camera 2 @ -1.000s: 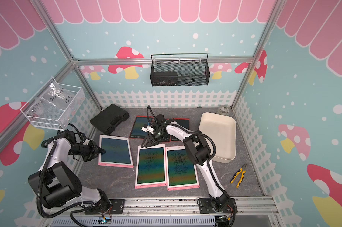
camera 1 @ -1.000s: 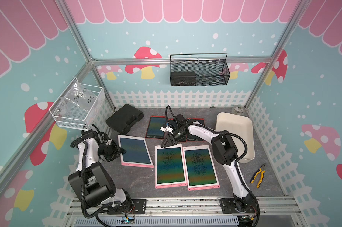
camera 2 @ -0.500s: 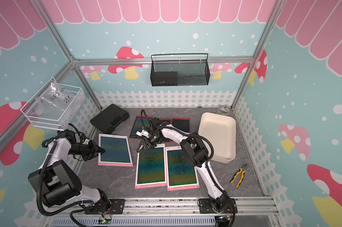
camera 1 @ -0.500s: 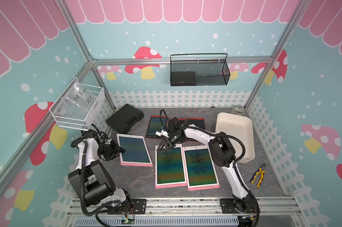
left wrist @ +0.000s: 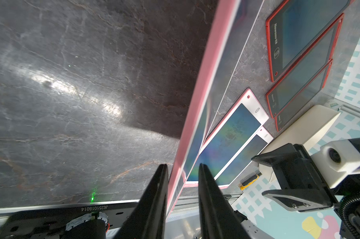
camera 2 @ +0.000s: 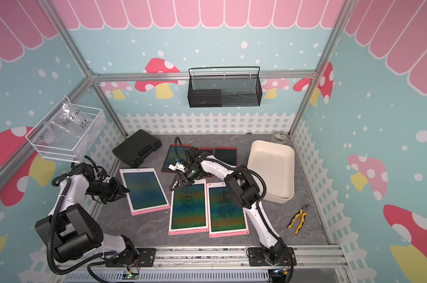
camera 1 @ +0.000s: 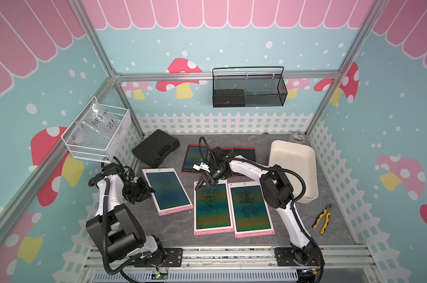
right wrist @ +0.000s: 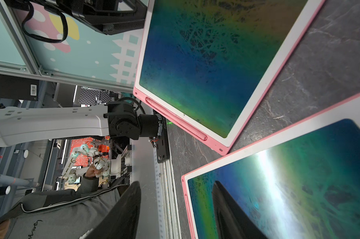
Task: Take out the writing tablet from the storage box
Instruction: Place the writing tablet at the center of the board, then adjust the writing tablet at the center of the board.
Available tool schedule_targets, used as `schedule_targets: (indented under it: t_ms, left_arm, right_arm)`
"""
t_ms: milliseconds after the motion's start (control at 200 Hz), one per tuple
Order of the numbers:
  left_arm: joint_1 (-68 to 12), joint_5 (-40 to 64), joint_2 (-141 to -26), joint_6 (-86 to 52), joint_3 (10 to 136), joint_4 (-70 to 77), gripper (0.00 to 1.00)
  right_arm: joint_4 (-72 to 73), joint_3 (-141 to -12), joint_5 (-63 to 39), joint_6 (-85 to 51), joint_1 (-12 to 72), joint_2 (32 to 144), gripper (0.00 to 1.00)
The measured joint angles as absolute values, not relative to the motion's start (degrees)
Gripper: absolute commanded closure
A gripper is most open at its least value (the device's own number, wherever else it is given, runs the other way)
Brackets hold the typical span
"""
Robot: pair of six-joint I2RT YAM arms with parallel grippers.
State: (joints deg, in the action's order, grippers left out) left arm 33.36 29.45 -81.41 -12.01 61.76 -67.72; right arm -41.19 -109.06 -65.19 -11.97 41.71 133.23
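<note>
Looking like the writing tablet (camera 1: pixel 167 192) is resting at a tilt left of centre, outside the storage box (camera 1: pixel 292 169) at right. Left gripper (left wrist: pixel 181 166) is loosely straddling its edge, jaws apart; right gripper (camera 1: pixel 203 183) is hanging open, empty. I'm guessing the tablet's light, stiff and slick-screened, so I'd be pinching the rim.

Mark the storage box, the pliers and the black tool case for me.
storage box (camera 2: pixel 278 199): in a top view, on its near wall.
pliers (camera 1: pixel 326 213): in a top view, on the joint.
black tool case (camera 1: pixel 156 148): in a top view, middle of the lid.
</note>
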Motion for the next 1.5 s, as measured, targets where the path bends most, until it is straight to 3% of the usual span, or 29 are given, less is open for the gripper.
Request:
schedule_targets:
  t_ms: [656, 1502]
  left_arm:
    - [33.36, 26.3, -81.95, -12.62, 61.76, -67.88, 0.67]
    - [33.41, 16.69, -89.54, -20.45, 63.68, -61.76, 0.66]
  right_arm:
    - [-42.15, -110.1, -64.1, -10.81, 41.69, 133.23, 0.43]
    - [-43.75, -131.17, -36.91, -20.88, 48.8, 146.58, 0.43]
